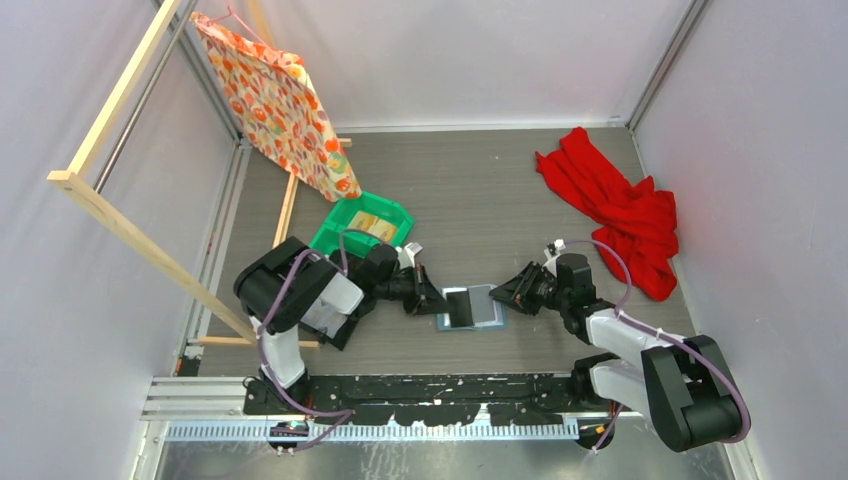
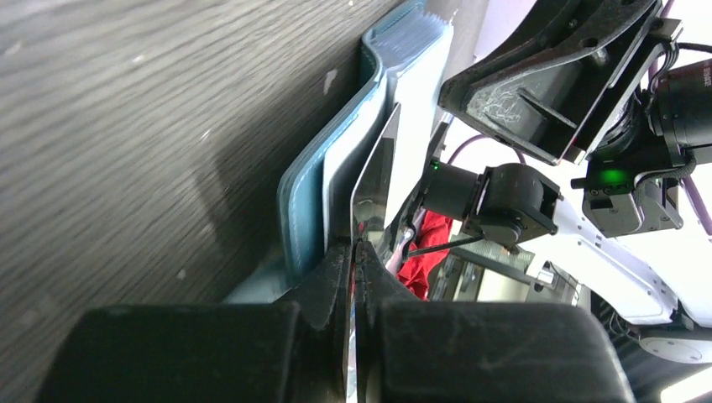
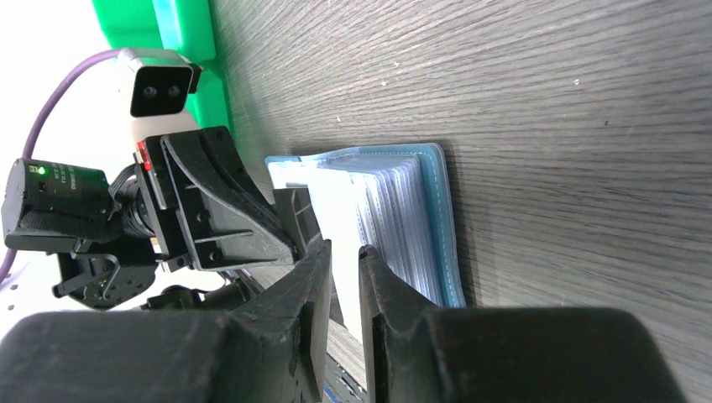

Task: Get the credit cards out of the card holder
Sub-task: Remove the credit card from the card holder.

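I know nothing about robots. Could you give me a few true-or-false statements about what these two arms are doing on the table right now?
1. The left gripper is pinched shut on a dark credit card. True.
2. The card holder lies folded shut. False: it lies open, with its clear sleeves fanned out.
3. The right gripper hangs far from the card holder. False: its fingers are part open at a pale page of it.
4. A green bin sits on the left arm's side of the table. True.
5. The red cloth hangs on the wooden frame. False: it lies crumpled on the table at the far right, and a patterned cloth hangs on the frame.
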`<state>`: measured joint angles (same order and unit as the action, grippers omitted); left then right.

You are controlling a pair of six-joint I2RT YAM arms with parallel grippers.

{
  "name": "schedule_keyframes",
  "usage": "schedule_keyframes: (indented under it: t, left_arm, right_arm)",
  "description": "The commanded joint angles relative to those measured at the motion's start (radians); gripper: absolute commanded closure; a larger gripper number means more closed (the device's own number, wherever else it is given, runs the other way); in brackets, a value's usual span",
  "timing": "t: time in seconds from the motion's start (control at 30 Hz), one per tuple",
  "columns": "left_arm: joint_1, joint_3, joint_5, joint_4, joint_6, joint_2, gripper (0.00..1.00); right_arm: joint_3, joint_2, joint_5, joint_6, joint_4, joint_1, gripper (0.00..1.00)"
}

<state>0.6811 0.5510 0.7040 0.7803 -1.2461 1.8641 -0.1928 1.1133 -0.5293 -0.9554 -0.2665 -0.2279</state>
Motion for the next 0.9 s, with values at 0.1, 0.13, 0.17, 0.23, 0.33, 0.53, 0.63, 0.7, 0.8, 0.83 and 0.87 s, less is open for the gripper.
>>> schedule_keyframes:
  t: [0.1, 0.13, 0.17, 0.23, 0.33, 0.53, 0.63, 0.7, 0.8, 0.83, 0.87]
  left_arm:
    - [-0.024, -0.032, -0.055, -0.24, 0.1, -0.145, 0.99]
    - [-0.024, -0.027, -0.06, -0.279, 0.113, -0.166, 1.0]
    - [-0.024, -0.022, -0.067, -0.323, 0.125, -0.193, 0.99]
    - [-0.023, -0.011, -0.081, -0.377, 0.141, -0.236, 0.99]
    - [-0.024, 0.016, -0.094, -0.446, 0.16, -0.286, 1.0]
    - [-0.024, 0.071, -0.105, -0.54, 0.175, -0.35, 0.99]
    - [-0.023, 0.088, -0.101, -0.559, 0.174, -0.358, 1.0]
    - [-0.022, 0.099, -0.092, -0.559, 0.166, -0.37, 0.99]
    - [-0.019, 0.122, -0.084, -0.595, 0.168, -0.41, 0.99]
    - [-0.019, 0.136, -0.079, -0.623, 0.178, -0.432, 0.99]
    - [-0.017, 0.152, -0.077, -0.655, 0.192, -0.458, 0.99]
  right_arm:
    - [0.002, 0.042, 0.063, 0.045, 0.076, -0.008, 0.76]
    - [0.003, 0.042, 0.063, 0.045, 0.077, -0.008, 0.76]
    - [0.004, 0.039, 0.063, 0.046, 0.079, -0.008, 0.76]
    - [0.002, 0.026, 0.061, 0.049, 0.087, -0.008, 0.76]
    - [-0.007, -0.008, 0.058, 0.063, 0.13, -0.009, 0.75]
    - [-0.125, -0.217, 0.089, 0.138, 0.43, -0.009, 0.51]
    - [-0.185, -0.266, 0.091, 0.171, 0.52, -0.009, 0.42]
    - [-0.214, -0.274, 0.07, 0.172, 0.538, -0.009, 0.38]
    - [-0.246, -0.281, 0.047, 0.159, 0.539, -0.01, 0.36]
    - [-0.26, -0.277, 0.03, 0.159, 0.538, -0.01, 0.36]
    - [-0.277, -0.27, 0.003, 0.16, 0.533, -0.011, 0.36]
